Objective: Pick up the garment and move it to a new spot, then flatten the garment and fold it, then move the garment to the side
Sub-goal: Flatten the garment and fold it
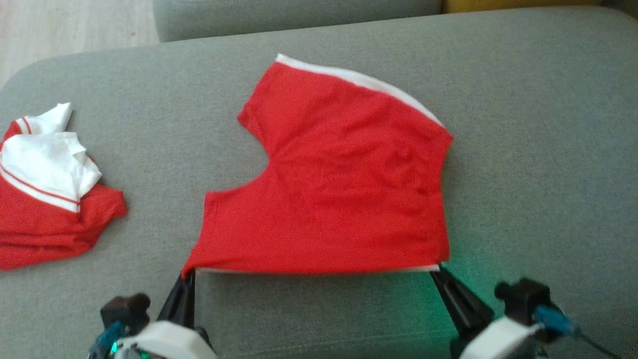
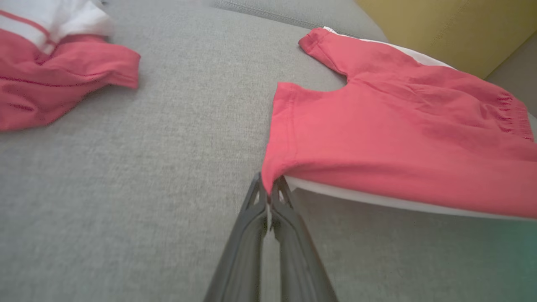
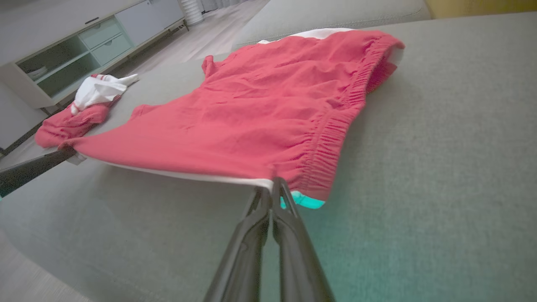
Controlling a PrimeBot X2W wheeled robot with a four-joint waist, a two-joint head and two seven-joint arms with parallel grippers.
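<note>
Past the shorts, right wrist view: a pale cabinet.

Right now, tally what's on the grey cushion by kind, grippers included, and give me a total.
red shorts: 1
crumpled red-and-white garment: 1
grippers, meaning left gripper and right gripper, each shut on the red shorts' near edge: 2
total: 4

Shorts at the cushion's middle, another garment well apart to their left
</note>
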